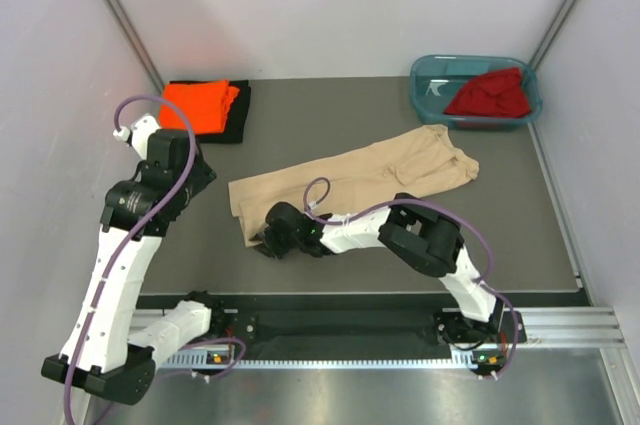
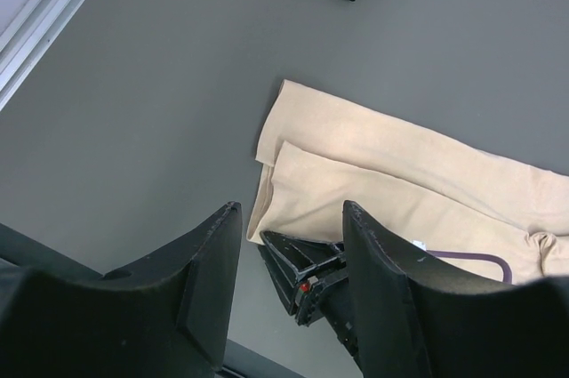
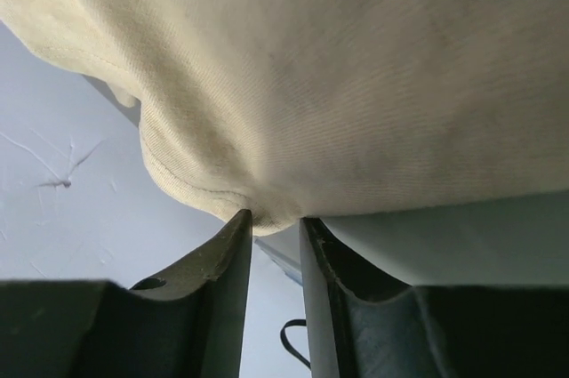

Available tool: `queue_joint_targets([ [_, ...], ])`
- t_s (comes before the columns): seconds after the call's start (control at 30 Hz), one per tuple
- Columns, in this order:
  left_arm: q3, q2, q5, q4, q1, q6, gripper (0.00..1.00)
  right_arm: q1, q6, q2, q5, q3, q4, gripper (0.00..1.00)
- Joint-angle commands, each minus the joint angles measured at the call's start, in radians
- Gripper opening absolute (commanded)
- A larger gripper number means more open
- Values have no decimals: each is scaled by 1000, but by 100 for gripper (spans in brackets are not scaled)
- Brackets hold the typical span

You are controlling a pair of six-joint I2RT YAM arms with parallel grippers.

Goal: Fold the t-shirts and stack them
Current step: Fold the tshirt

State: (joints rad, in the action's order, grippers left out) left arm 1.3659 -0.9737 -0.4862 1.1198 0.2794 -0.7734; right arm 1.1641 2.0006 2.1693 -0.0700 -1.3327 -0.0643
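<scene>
Right gripper (image 1: 264,241) pinching beige t-shirt (image 1: 350,177), one of four t-shirts

White walls (image 1: 340,5) are enclosing a dark grey tabletop (image 1: 330,130), soft even light is falling across it, and a metal rail (image 1: 570,327) is running along its near edge.

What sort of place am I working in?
Probably a lab test cell: bare white walls box in the grey table, a metal rail lines its near edge, and a beige t-shirt is the workpiece.
</scene>
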Motion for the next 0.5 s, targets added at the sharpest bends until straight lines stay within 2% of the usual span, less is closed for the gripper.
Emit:
queue_joint_targets([
  [0.0, 38, 1, -26, 6, 9, -6, 54, 12, 122, 60, -31, -26, 50, 29],
  [0.1, 39, 4, -32, 8, 12, -3, 54, 6, 132, 69, -36, -16, 20, 25],
  [0.2, 45, 3, -40, 11, 20, 5, 54, -1, 116, 69, -33, 10, -11, 13],
  [0.23, 47, 6, -41, 11, 21, 6, 54, -3, 110, 61, -33, 16, -15, 5],
  [0.27, 48, 6, -45, 9, 24, 11, 54, -3, 104, 54, -24, 38, -22, 1],
  [0.47, 21, 21, -23, -17, 30, 58, 54, -14, -17, -37, 44, 128, 6, 0],
])
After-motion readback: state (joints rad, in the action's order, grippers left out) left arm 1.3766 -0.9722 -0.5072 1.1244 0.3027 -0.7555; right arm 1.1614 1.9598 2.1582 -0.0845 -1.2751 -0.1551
